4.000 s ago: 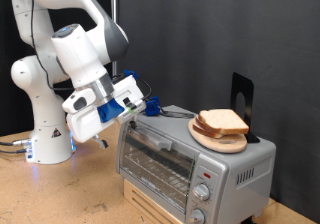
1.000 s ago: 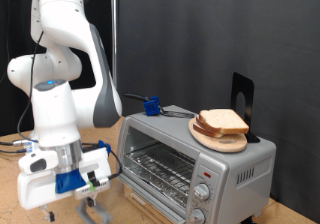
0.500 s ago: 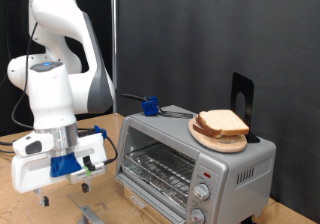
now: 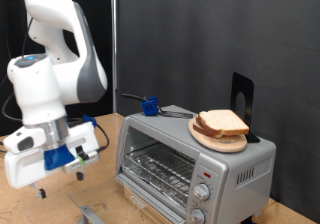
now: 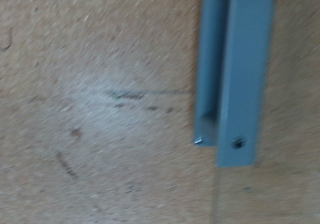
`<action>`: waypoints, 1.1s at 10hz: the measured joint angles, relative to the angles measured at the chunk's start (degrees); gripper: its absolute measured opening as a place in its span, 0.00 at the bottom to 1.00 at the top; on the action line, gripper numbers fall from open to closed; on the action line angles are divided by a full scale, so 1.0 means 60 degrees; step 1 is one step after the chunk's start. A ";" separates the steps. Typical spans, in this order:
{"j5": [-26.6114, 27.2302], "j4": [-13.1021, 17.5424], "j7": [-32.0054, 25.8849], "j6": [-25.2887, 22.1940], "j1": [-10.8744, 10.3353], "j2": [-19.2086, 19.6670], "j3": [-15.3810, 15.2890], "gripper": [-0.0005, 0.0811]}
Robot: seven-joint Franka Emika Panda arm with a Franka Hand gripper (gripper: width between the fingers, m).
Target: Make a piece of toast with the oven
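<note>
- Exterior view: the arm's jaws (image 4: 40,192) hang low over the desk (image 4: 20,209), near the view's left edge, pointing down. Two dark fingertips show under the white hand, spread apart, so the jaws are released; nothing is visibly held between them.
- Well off to the side of the jaws, towards the exterior view's right, stands the oven (image 4: 195,162): silver, glass door open, wire rack visible inside, two round knobs and a small red light on its front panel.
- Higher than the jaws and well apart from them, two slices of toast (image 4: 222,122) lie stacked on a round wooden plate (image 4: 215,140) that sits on the oven's roof.
- Also on the oven's roof, nearer the jaws than the plate, is a small blue object (image 4: 150,107) with a thin dark bar beside it; a black upright stand (image 4: 242,96) rises just behind the plate.
- Just beside the jaws, towards the oven, is the grey-blue handle of the open oven door, cut by the frame's bottom edge.
- Wrist view: blurred tan desk surface with faint dark marks, and the oven door's long grey-blue handle above it; the jaws themselves do not show.
</note>
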State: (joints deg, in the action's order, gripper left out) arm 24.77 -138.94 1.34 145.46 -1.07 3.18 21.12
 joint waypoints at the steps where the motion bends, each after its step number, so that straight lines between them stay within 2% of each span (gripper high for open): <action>1: 0.0652 0.0164 -0.0669 -0.0916 0.0174 -0.0311 0.0128 0.99; 3: 0.1865 0.0565 -0.1229 -0.2423 0.0381 -0.0849 0.0398 0.99; 5: 0.2024 0.0868 -0.0998 -0.3225 0.0471 -0.1337 0.0514 0.99; 7: 0.1637 0.0864 -0.0414 -0.3362 0.0477 -0.1881 0.0491 0.99; 8: 0.1717 0.0861 -0.0449 -0.3362 0.0474 -0.1853 0.0491 0.99; 10: 0.2912 0.0873 -0.0666 -0.3990 0.0358 -0.1989 0.0460 0.99; 11: 0.3057 0.0871 -0.0654 -0.4349 0.0291 -0.2228 0.0363 0.99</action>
State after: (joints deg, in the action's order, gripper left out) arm 43.11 -133.72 -2.59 119.37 0.68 -10.19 23.30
